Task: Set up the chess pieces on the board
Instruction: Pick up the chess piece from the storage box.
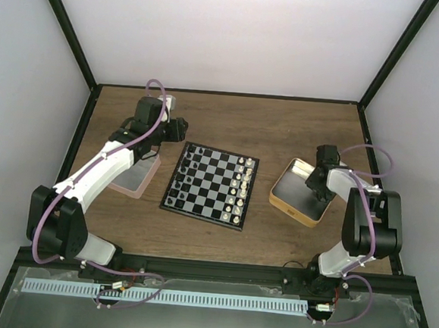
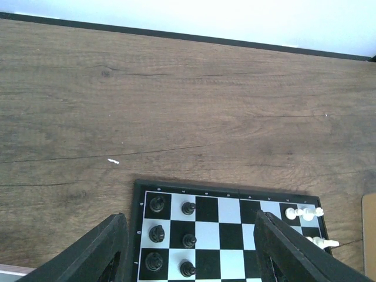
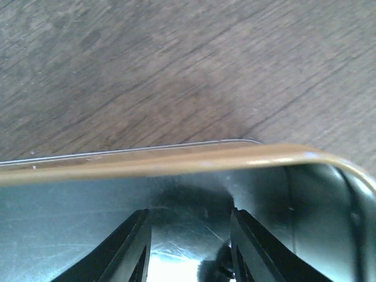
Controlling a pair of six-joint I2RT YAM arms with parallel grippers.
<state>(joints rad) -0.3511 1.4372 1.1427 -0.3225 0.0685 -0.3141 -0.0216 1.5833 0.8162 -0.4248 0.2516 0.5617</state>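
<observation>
Left gripper (image 2: 191, 220) hung over the board (image 2: 229, 210), at one corner, matt black jaws spread wide, nothing between them. Tiny glossy black chess pieces (image 2: 188, 239) stood in two files on its checks, with white chessmen (image 2: 305, 213) along the opposite edge. The rim markings were too small to read. Right gripper (image 3: 189, 212) sat inside the tan tray (image 3: 176, 163), jaws parted over scratched, shiny metal — a dark blob by one finger, unclear. Wood-grain table (image 2: 176, 106) lay beneath.
</observation>
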